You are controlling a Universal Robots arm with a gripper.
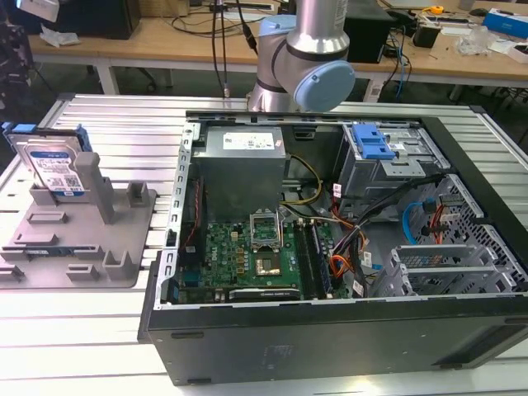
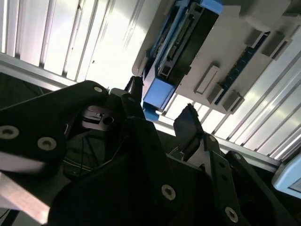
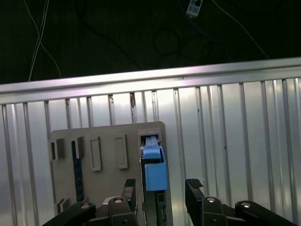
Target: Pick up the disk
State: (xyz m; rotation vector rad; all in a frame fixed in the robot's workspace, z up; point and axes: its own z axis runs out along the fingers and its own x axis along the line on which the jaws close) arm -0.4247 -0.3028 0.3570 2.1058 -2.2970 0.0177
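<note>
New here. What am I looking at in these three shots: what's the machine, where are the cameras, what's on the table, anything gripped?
The machine is one robot arm with a two-fingered gripper. The exterior view comes from a camera off the arm and takes in the ribbed metal table. Both wrist views come from cameras riding on the arm, looking past the gripper. On the table sit an open computer case and, toward the exterior view's left, a grey fixture. The disk, with blue side rails, stands on edge in that fixture. The gripper is open and holds nothing; in both wrist views it hangs over the disk without touching it.
</note>
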